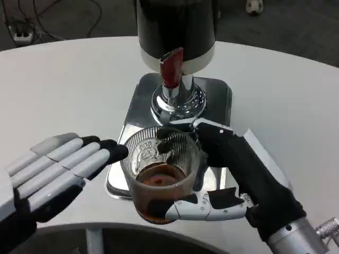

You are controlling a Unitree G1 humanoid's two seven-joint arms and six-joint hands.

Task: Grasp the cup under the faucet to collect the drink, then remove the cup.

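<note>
Clearly the right hand [233,174] has the clear ribbed plastic cup [161,172] in its grip: dark fingers wrap the far side of the wall and a white-and-black thumb presses on the near side, so the cup sits cradled between them. The cup stands roughly upright, its mouth open to the camera, with a shallow pool of dark brown drink [159,177] at the bottom. It sits just ahead of the right hand's palm, over the near edge of the shiny silver metal drip tray [217,92], and just nearer the robot than the chrome spout column [177,100] of the black-and-white drink dispenser [177,32], whose red tap lever [171,66] hangs above, beyond the fingertips.

The left hand [61,166] is held open in the air beside the cup, holding nothing, fingers straight and close together, their dark tips near the cup's wall; whether they touch it I cannot tell.

As for handling, the cup looks thin-walled and light, likely to flex if squeezed hard, and the ribbing should give some purchase on an otherwise smooth surface. With liquid inside, the weight sits low, and any tilt would risk a spill. The mid-wall wrap with the thumb on the near side seems the sound place to hold it; a firm but gentle, level carry is what removal would call for.
</note>
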